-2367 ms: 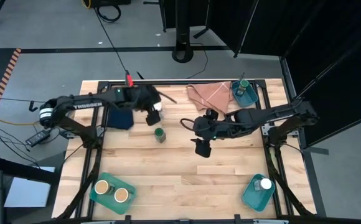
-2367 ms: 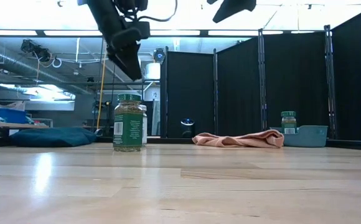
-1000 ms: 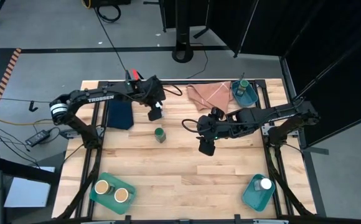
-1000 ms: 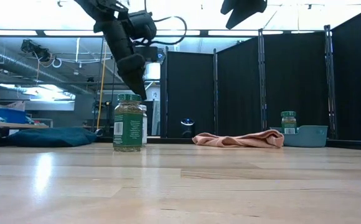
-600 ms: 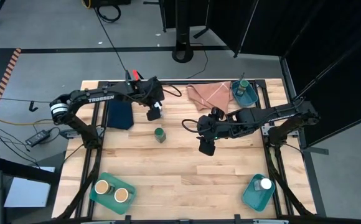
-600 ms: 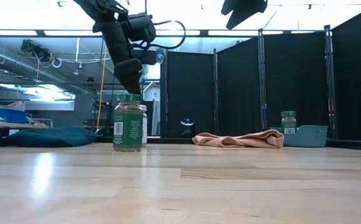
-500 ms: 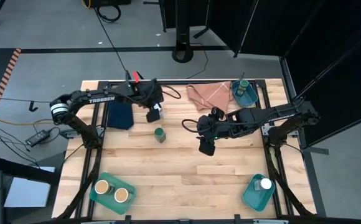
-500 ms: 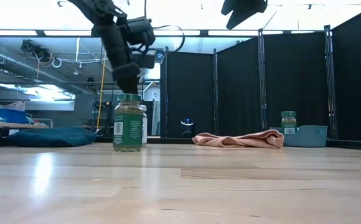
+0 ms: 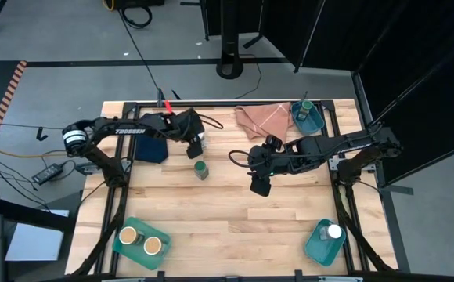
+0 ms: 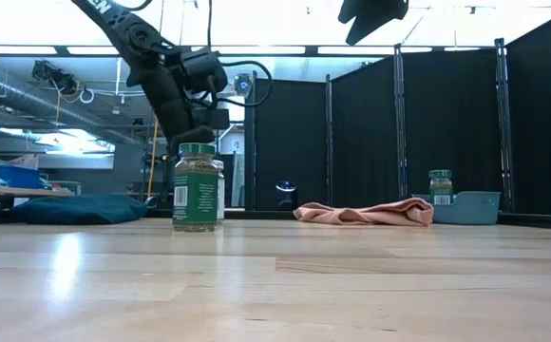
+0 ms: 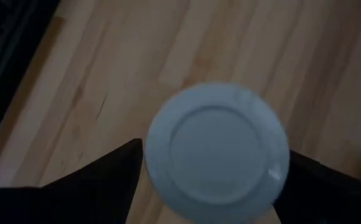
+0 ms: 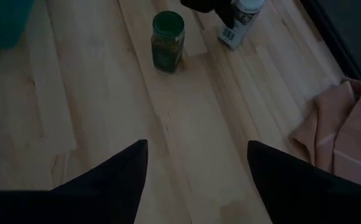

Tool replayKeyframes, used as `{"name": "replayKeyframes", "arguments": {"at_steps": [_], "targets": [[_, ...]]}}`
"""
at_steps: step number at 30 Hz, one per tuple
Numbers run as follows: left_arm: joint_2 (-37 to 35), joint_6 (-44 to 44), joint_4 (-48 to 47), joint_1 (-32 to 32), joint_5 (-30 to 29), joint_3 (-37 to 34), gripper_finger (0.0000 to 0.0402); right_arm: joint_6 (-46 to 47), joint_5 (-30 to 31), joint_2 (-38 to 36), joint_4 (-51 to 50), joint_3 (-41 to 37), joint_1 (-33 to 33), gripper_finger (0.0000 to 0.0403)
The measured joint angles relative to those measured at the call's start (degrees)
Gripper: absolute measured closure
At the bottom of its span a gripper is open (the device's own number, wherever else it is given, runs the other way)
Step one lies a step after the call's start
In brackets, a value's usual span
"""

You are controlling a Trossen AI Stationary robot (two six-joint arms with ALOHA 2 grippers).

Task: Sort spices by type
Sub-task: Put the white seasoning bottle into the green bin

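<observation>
Left jaws astride white-lidded jar (image 11: 216, 148)

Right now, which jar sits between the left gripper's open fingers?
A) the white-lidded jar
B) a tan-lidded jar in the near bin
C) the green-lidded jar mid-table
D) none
A: the left wrist view shows the white-lidded jar centred between the left gripper's open fingers.

White lettering "TROSSEN" runs along the left arm (image 9: 129, 131); jar labels are unreadable.
</observation>
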Motion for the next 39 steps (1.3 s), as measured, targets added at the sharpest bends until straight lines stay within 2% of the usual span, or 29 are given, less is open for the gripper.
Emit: {"name": "replayKeyframes", "arguments": {"at_steps": [7, 20, 30, 39], "targets": [[-0.02, -4.61, 10.5, -0.11, -0.02, -3.63, 0.009, 0.08, 0.0, 0.0, 0.01, 0.0, 0.03, 0.0123], [-0.02, -9.4, 14.97, -0.13, 0.11, -8.44, 0.009, 0.05, 0.0, 0.0, -0.01, 0.0, 0.04, 0.0125], [-0.02, -15.38, 32.01, -0.93, -1.95, -16.02, 0.009, 1.32, -0.16, 0.0, -0.12, 0.0, 0.33, 0.0128], [-0.02, -18.26, 42.81, -3.49, -5.36, -22.58, 0.009, 1.56, -0.68, 0.0, -0.12, 0.0, 0.33, 0.0128]]}}
